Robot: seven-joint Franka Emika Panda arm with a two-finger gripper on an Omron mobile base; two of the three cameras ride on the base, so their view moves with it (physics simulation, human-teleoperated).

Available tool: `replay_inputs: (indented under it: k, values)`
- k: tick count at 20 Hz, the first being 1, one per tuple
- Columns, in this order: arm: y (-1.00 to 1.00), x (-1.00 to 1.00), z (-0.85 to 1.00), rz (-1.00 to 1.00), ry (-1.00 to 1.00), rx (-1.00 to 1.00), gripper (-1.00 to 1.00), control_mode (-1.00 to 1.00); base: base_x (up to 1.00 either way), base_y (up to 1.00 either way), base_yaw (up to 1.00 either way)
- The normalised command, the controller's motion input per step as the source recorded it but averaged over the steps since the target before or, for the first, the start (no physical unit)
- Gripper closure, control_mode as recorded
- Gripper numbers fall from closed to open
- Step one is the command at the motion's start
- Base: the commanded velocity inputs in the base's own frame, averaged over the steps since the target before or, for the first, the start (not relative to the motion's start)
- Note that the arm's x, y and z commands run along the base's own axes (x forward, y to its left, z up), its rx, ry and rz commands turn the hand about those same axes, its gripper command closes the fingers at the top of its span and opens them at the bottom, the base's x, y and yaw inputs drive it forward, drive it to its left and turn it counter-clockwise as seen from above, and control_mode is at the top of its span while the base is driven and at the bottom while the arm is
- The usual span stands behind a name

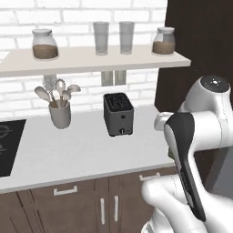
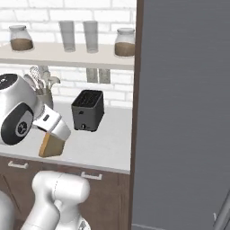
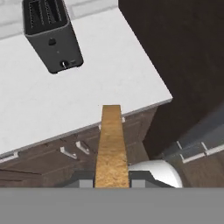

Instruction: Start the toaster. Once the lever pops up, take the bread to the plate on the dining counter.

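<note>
We see flat, even, bright rendered light with no glare. The white worktop [image 1: 82, 154] is softly lit, and the toaster [image 1: 119, 114] casts only a faint shadow at its foot. The dark panel [image 2: 179, 112] on the right stays dull grey. Edges look slightly soft and pixelated, without lens distortion.

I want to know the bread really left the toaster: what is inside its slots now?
The toaster's two slots look dark, with no slice standing out of them; their depths are hidden. The bread is clamped edge-on in the claw, away from the toaster.
</note>
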Motion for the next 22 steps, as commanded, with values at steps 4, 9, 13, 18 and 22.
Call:
replay_inputs:
  k: [4,9,13,18,22]
  values:
    - [0.0,0.0,0.0,0.0,0.0,0.0,1.0,1.0,-0.97,0.52,-0.1]
    - [0.0,0.0,0.0,0.0,0.0,0.0,1.0,1.0,-0.53,0.39,-0.54]
    - [0.0,0.0,0.0,0.0,0.0,0.0,1.0,1.0,-0.07,0.05,-0.93]
    - [0.0,0.0,0.0,0.0,0.0,0.0,1.0,1.0,-0.08,0.0,-0.98]
    - [0.0,0.0,0.0,0.0,0.0,0.0,1.0,1.0,-0.13,0.0,-0.95]
